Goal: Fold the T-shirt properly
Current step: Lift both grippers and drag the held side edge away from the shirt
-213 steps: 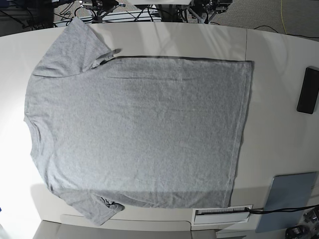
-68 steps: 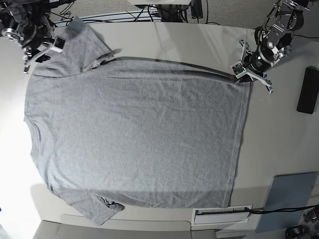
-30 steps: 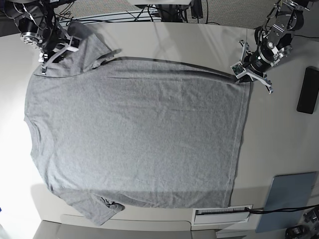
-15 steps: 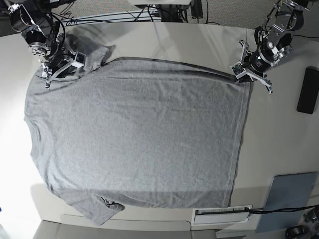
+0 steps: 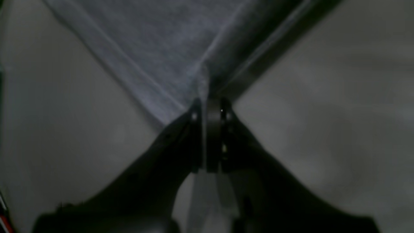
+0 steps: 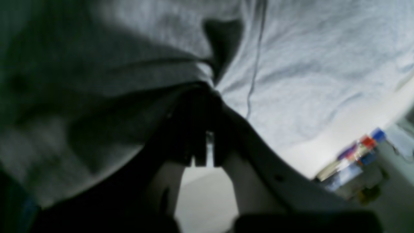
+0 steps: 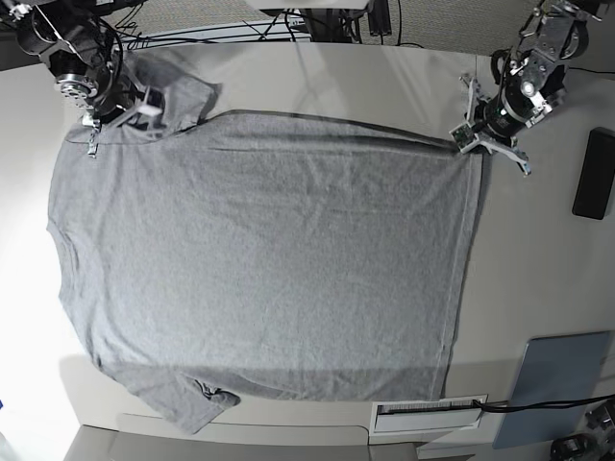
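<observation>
The large heather-grey cotton T-shirt (image 7: 259, 259) lies flat across the pale desk (image 7: 538, 240). At upper right, the left pincer (image 7: 468, 142) stays clamped on its hem corner; at upper left, the right pincer (image 7: 123, 117) has just closed on the sleeve, so both far corners seem ready for lifting.

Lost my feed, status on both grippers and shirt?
Left gripper shut on heather-grey cotton T-shirt hem corner. Right gripper shut on sleeve. Nothing obstructing.

Heather-grey T-shirt (image 7: 259, 259) lies flat, plain side up, far sleeve bunched
</observation>
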Controlling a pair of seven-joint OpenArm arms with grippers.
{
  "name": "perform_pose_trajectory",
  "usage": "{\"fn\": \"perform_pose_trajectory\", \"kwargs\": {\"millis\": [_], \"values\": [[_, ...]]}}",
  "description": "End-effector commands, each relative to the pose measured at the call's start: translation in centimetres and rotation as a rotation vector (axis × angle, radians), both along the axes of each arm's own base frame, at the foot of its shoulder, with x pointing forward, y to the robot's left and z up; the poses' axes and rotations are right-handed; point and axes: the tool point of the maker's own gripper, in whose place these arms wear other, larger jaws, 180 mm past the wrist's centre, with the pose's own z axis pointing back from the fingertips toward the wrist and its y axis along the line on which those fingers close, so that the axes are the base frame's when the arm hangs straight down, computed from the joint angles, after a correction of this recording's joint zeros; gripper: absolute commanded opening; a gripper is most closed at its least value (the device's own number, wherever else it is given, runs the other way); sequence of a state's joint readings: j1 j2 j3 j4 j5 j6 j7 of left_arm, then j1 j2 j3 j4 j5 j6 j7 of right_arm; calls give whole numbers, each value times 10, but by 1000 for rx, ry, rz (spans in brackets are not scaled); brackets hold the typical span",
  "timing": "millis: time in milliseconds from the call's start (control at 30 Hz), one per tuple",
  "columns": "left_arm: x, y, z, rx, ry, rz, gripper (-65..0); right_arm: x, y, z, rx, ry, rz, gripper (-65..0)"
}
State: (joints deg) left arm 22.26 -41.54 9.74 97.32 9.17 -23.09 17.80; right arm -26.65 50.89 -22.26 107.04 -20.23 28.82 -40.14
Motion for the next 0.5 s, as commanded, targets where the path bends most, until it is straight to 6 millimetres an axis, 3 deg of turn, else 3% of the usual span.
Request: {"fn": "perform_pose_trajectory", "kwargs": {"millis": [0,167,467], "values": [[-33,12,-15,80,128,-29,-650,5,-5,11,-23,-22,19,-650],[-49,13,-2,100,125,-3,-650,-13,-10,21,-37,-2,17,-650],[-91,-4,-2,46,221,-13,-650,-48,-15,32,-45,43,-3,-650]]}}
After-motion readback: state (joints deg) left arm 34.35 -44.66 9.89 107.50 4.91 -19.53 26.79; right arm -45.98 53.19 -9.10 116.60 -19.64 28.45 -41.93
